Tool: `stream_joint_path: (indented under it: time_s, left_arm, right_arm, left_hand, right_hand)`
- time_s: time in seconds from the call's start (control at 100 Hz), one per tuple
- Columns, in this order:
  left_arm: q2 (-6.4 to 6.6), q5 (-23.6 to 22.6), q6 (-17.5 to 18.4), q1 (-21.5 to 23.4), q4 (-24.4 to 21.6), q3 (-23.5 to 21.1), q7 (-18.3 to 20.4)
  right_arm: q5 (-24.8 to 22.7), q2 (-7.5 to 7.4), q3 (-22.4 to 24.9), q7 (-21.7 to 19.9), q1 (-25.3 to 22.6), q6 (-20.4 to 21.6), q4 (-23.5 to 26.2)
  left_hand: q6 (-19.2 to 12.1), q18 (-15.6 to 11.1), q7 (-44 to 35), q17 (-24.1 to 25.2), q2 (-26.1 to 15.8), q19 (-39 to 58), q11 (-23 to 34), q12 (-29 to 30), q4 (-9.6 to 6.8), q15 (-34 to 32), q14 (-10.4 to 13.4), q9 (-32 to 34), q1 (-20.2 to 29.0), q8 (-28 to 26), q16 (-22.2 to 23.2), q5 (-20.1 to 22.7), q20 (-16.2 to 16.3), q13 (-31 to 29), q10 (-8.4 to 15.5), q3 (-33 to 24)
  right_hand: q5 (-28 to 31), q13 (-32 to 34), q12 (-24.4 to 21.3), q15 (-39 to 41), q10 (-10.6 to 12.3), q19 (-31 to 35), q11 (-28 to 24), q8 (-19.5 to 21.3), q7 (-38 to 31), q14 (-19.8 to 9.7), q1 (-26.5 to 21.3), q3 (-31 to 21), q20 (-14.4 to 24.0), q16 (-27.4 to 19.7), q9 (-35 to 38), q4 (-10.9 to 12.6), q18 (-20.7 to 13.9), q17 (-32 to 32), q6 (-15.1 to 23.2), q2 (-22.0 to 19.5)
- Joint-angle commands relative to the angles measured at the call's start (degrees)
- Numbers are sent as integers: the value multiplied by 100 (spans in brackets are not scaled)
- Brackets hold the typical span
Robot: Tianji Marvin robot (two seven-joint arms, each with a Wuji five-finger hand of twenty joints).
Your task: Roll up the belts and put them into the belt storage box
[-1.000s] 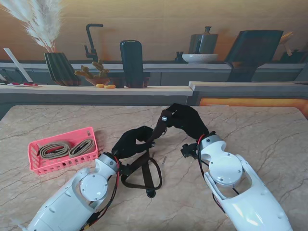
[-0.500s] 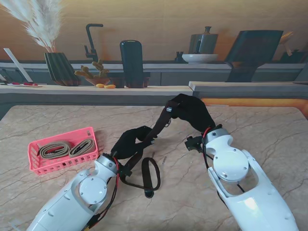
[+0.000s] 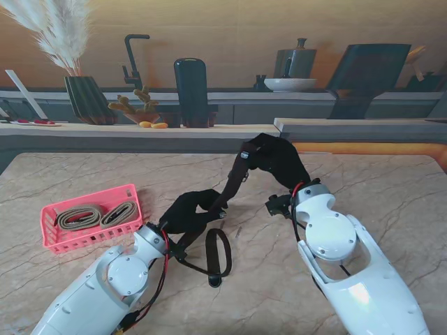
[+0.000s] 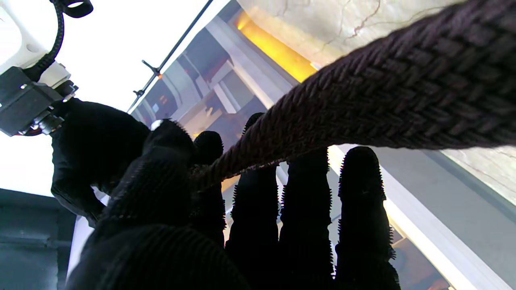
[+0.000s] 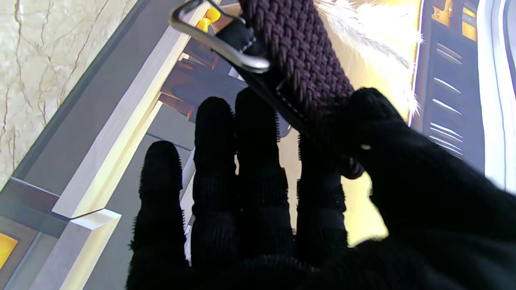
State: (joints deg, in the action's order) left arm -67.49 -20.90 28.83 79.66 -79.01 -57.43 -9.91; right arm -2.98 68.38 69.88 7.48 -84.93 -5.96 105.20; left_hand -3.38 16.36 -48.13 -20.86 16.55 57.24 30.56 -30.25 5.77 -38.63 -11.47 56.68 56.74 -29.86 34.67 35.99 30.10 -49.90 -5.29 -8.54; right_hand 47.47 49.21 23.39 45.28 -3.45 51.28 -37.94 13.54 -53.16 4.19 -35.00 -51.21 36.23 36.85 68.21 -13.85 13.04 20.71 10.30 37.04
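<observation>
Along the grey back counter stand a ribbed dark vase of pampas grass (image 3: pixel 82 98), a black tap (image 3: pixel 131 59), a tall dark canister (image 3: pixel 191 91) and a white bowl (image 3: pixel 289 84).

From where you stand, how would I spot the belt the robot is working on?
Start at the marble table and find the two black-gloved hands near its middle. Stretched between them is a dark braided belt, its tail looping on the table. Unlike the two tan belts rolled in the pink basket, it is dark and unrolled.
</observation>
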Motion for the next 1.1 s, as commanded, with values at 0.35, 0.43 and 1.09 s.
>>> stream_joint_path:
  time_s: [0.35,0.43,1.09]
  left_arm:
    - [91,-268,9,35,-45,-83,112]
    - [132,-219,-28,36,-83,-99,301]
    - [71,-393,-160,-209,182,195,80]
  right_arm:
    - [-9,83,-137,66,124,-30,-253]
    - [-37,77,-131,53,128,-18,-263]
    - [1391,228,-488,-17,-11,-336,-365]
  left_hand:
    - [-52,76,-5,-27,127,53,192,-18,59,-135,-13,230,120,-61,114,321,168,-167,-11,-1024]
    - [104,97,231,15,-234,24,25,105,59,-20,-75,181,289,30,57,276,145,-100,-96,-874]
    - [409,-133,-46,-333,-1034,186,76,527,-211,-171,6,518,1300,194,-182,75,20,-542,-52,963]
  right_hand:
    - [283,90,-72,179,18,226,-132,106,-681,-265,-289,-156,-107,107,145,-45,-102,-30,534,-276]
    - [280,92,-75,183,16,233,-141,106,-685,-268,-292,-156,-112,108,143,-43,-98,-27,531,-283]
    - [284,628,-103,1472,-25,743,-346,135,-672,-136,-302,-112,38,561,159,-40,-242,196,654,-265]
